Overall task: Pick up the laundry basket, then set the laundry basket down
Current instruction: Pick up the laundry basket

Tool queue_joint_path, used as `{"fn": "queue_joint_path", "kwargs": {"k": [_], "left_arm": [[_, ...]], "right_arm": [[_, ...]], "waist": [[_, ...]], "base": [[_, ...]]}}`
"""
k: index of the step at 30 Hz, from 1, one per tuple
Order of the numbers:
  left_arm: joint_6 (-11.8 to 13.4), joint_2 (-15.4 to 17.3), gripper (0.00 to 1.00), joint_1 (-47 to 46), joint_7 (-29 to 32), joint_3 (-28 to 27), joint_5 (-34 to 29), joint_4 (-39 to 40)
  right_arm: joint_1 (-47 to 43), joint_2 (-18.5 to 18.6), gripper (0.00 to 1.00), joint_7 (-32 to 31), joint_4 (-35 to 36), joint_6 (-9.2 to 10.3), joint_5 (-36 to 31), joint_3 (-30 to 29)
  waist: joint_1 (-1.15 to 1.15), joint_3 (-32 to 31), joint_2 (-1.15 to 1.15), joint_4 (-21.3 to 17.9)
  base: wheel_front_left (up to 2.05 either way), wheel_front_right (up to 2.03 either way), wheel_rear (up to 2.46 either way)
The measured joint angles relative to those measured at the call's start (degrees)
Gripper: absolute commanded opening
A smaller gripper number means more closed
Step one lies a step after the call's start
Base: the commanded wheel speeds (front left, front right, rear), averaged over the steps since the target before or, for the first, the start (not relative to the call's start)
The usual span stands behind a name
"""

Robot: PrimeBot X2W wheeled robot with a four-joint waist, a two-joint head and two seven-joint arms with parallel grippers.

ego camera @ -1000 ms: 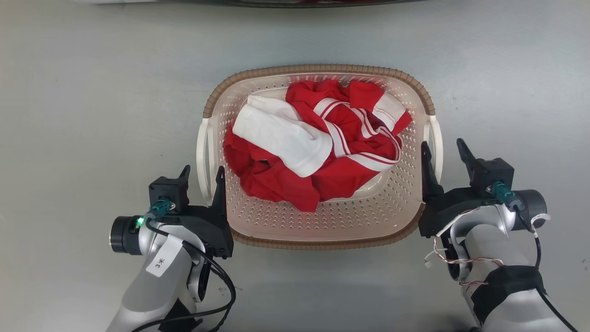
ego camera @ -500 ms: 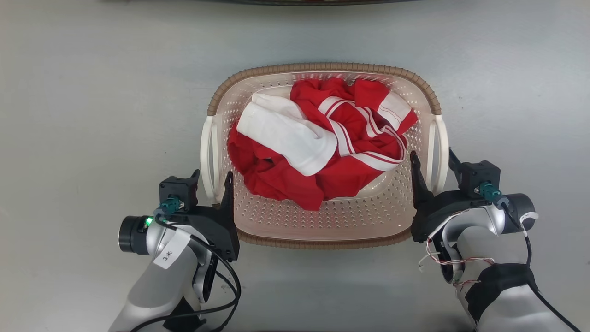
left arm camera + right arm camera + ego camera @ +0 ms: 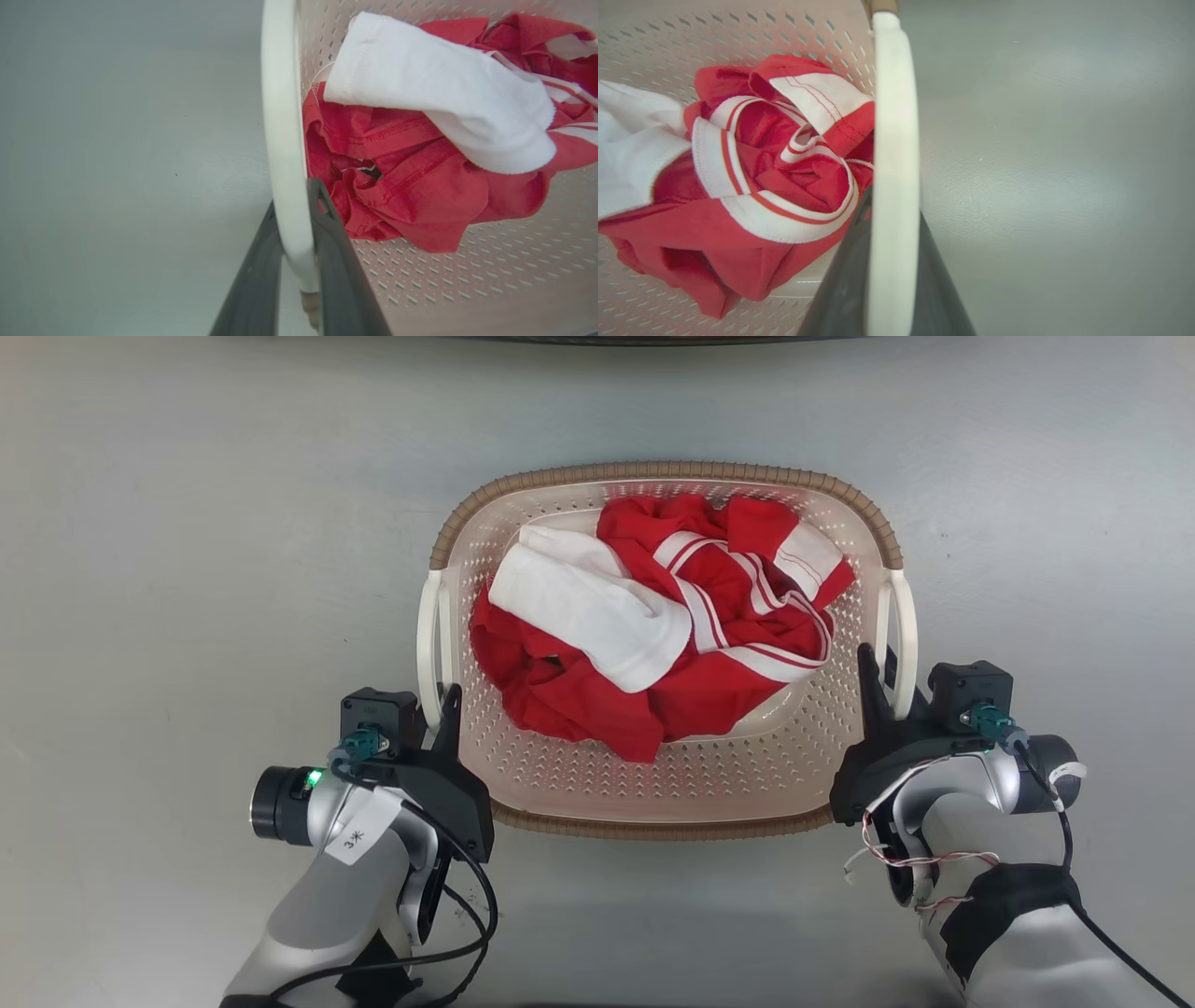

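Two-point grip on laundry basket (image 3: 653, 784), centred on grey surface (image 3: 187, 569) in head view.
Clamped on near end of white left handle (image 3: 429, 635) with left end effector (image 3: 432, 705): one dark finger inside the perforated wall, one outside, bar pinched between them in left wrist view. Clamped likewise on white right handle (image 3: 904, 635) with right end effector (image 3: 892, 686), bar running up between both fingers (image 3: 847, 284) in right wrist view. Loaded with crumpled red garment with white striped trim (image 3: 709, 616), plus white garment (image 3: 588, 611) on top toward the left side. Brown woven-look rim (image 3: 667, 471) along far and near edges. Resting on the surface, not raised off it.
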State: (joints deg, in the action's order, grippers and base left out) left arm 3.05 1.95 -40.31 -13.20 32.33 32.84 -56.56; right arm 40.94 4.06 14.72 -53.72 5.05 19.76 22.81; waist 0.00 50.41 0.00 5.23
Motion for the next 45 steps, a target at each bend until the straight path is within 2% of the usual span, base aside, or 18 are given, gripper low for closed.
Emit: {"fn": "queue_joint_path", "kwargs": {"k": [9, 21, 31, 45], "left_arm": [[0.54, 0.15, 0.00, -0.90, 0.32, 2.16, 2.94, -0.38], [0.66, 0.14, 0.00, -0.86, 0.32, 4.06, 5.76, -2.70], [0.66, 0.05, 0.00, -0.32, 0.41, 5.76, 6.94, -5.10], [-0.10, -0.19, 0.00, 4.45, 3.31, 7.75, 9.59, -9.18]], "right_arm": [[0.91, 0.14, 0.00, 0.07, -1.27, 0.55, 3.08, 2.15], [0.94, 0.11, 0.00, -0.03, -3.20, 1.07, 7.09, 6.02], [0.63, 0.09, 0.00, -0.80, -4.33, 1.27, 11.36, 9.53], [-4.80, -0.19, 0.00, -5.93, -4.95, 1.59, 18.68, 16.31]], "waist": [[0.00, -0.34, 0.00, 0.08], [0.00, -4.07, 0.01, -0.10], [0.00, -9.47, 0.00, -0.69], [0.00, -19.79, 0.00, -1.71]], "base": [[0.00, 0.00, 0.00], [0.00, 0.00, 0.00], [0.00, 0.00, 0.00], [0.00, 0.00, 0.00]]}}
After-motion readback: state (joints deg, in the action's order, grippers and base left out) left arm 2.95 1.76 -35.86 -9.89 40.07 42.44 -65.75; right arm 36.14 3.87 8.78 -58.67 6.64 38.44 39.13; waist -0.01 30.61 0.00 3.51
